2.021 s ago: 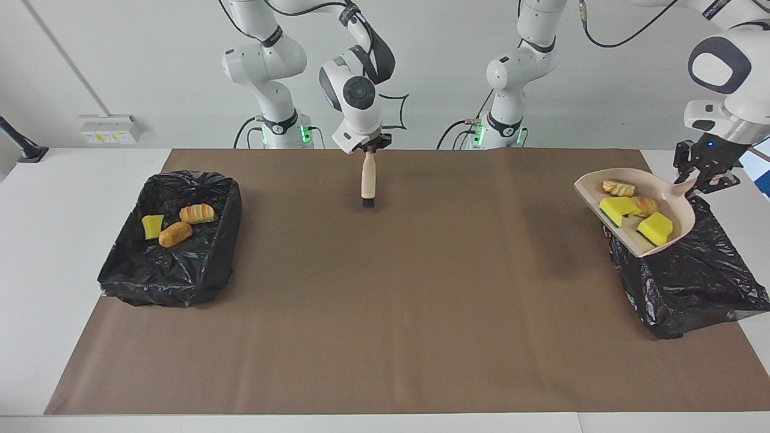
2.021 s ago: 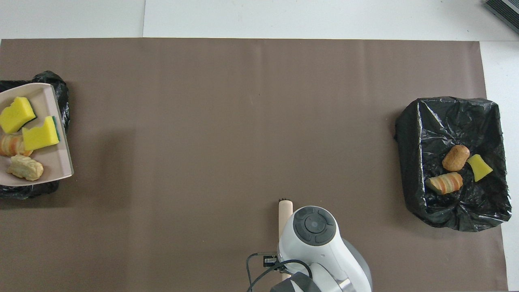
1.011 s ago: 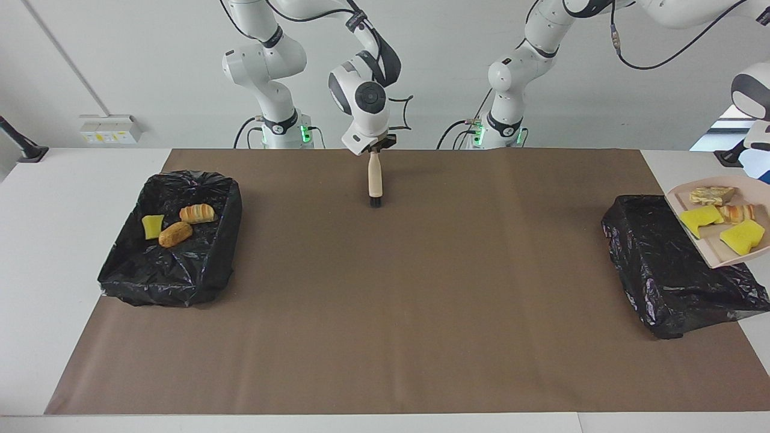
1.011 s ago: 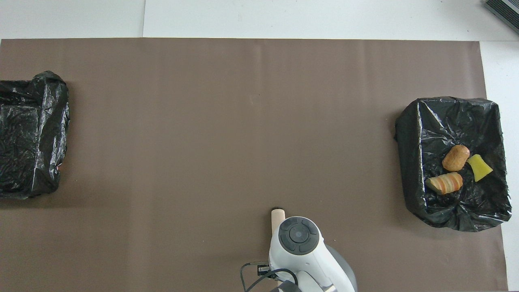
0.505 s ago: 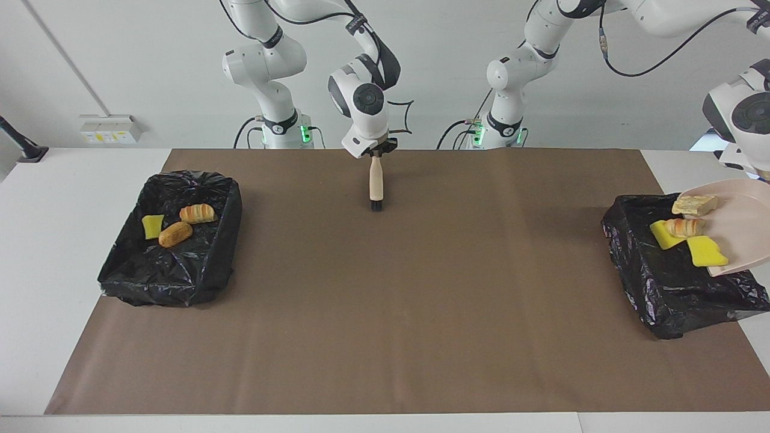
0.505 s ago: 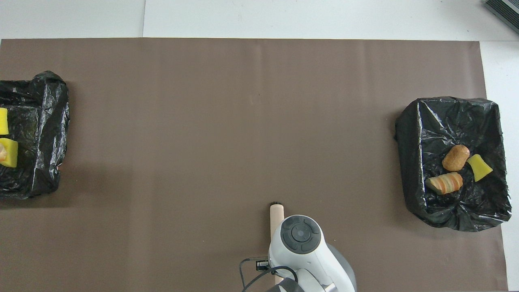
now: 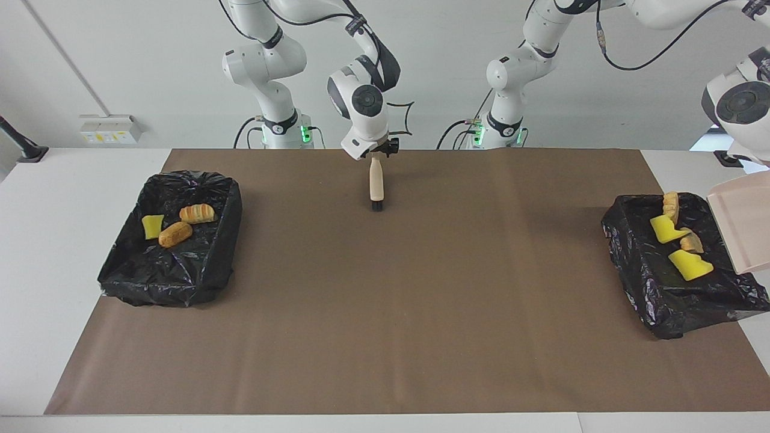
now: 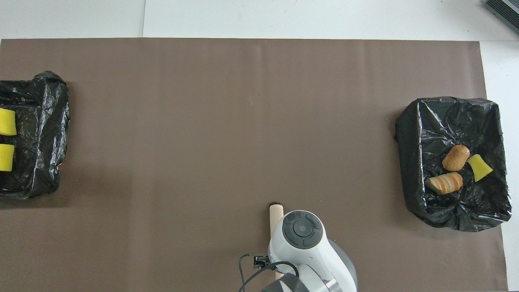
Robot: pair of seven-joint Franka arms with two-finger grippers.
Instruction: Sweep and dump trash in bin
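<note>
Item one, right gripper (image 7: 378, 150): hangs low over the brown mat (image 7: 385, 337) at the robots' edge of the table (image 7: 60, 240), wrist pointing down; whether it is clamped or has let go cannot be told. Directly beneath it, touching or all but touching its tip, is the brush (image 7: 376, 183): beige handle lying flat, dark bristles pointing away from the robots. Next out, toward the right arm's end of the table and well apart from this gripper, is the first bin (image 7: 174, 276), a shallow tray lined with black plastic. It holds three pieces of trash lying close together: one yellow wedge (image 7: 152, 226), one brown lump (image 7: 175, 234) touching or just beside it, and one striped roll (image 7: 197, 213) nearer the robots. Farthest from this gripper, at the left arm's end of the table, is the second bin (image 7: 662, 300), likewise lined in black. It holds four pieces of trash: upper yellow wedge (image 7: 663, 230), lower yellow wedge (image 7: 689, 265), pale bread lump (image 7: 670, 205) at the rim nearest the robots, and a small brown lump (image 7: 691, 242) between the two wedges. Over that bin's outer edge is the dustpan (image 7: 743, 231), pale pink, raised and steeply tilted toward the bin, its tray bare. Above it is the left arm's wrist (image 7: 743, 102); the left gripper is clamped on the dustpan's handle.
</note>
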